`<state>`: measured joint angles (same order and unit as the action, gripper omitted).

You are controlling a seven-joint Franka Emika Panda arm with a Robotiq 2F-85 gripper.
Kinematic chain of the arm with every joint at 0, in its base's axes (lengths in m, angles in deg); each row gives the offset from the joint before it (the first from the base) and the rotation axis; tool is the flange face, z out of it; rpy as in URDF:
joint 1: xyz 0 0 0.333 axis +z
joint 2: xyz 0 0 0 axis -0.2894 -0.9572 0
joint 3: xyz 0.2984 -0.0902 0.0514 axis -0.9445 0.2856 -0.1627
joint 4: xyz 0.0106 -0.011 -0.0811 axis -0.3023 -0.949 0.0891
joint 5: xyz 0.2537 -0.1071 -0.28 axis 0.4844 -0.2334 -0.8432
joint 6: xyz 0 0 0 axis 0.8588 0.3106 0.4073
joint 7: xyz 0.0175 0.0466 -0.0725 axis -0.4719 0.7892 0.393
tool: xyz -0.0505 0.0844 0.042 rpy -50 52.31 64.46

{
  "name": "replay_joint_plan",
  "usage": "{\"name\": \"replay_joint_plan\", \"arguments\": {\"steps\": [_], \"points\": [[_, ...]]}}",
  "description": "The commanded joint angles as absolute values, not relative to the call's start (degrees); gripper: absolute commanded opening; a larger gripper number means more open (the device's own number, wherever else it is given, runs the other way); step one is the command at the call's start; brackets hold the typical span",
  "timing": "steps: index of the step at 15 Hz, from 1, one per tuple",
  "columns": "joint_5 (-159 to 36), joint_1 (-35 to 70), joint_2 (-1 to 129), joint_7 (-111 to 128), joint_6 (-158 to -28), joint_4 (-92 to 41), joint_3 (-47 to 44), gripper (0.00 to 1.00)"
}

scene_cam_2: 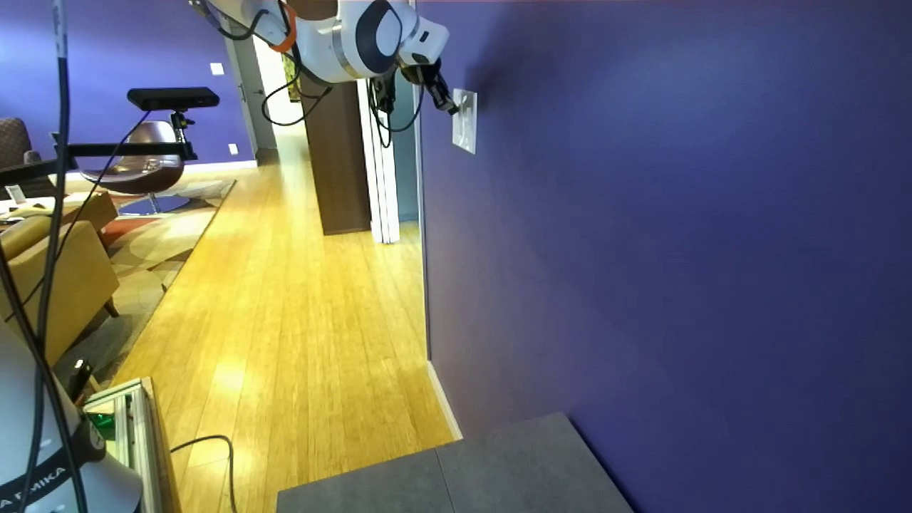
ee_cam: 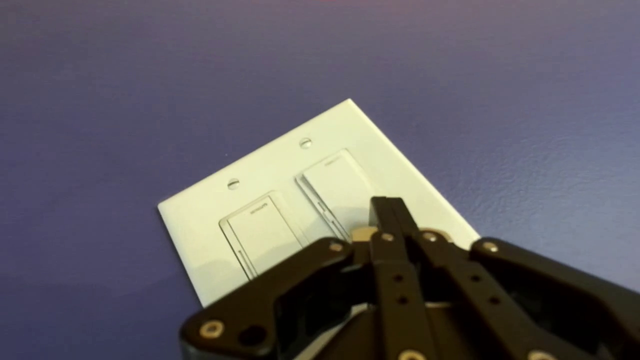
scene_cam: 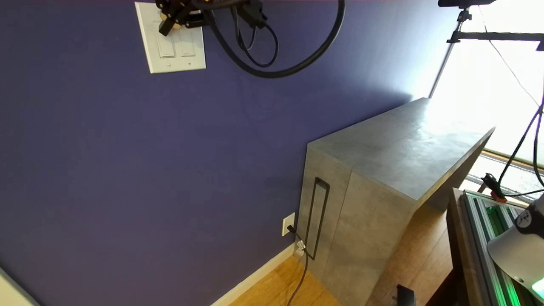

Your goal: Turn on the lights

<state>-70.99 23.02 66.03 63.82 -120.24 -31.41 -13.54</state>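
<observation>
Purple wall, white two-paddle switch, jaws together in front

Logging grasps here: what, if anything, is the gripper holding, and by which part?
Nothing: the gripper is shut empty, its fingers together in front of the switch plate.

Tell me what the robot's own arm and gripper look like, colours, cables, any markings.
The arm is white and smoothly rounded, with a dark panel at a joint, an orange band and looping black cables. Its white base wears a black band with pale lettering ending in "MIKA". The gripper is black, built of angular jointed links with brass-coloured fasteners.
</observation>
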Motion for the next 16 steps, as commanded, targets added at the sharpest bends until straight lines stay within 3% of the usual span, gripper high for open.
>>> {"name": "replay_joint_plan", "arguments": {"steps": [1,4,12,13,16], "points": [[-75.06,25.09,63.83,68.31,-121.57,-28.73,-11.09,0.01],[-74.87,25.46,64.01,68.03,-119.72,-28.62,-11.28,0.01],[-62.90,27.47,73.14,53.91,-89.55,-28.96,-13.84,0.03],[-62.46,27.66,74.66,52.36,-86.29,-29.00,-13.91,0.27],[-63.33,27.98,79.89,46.07,-76.36,-30.00,-14.50,0.36]]}}
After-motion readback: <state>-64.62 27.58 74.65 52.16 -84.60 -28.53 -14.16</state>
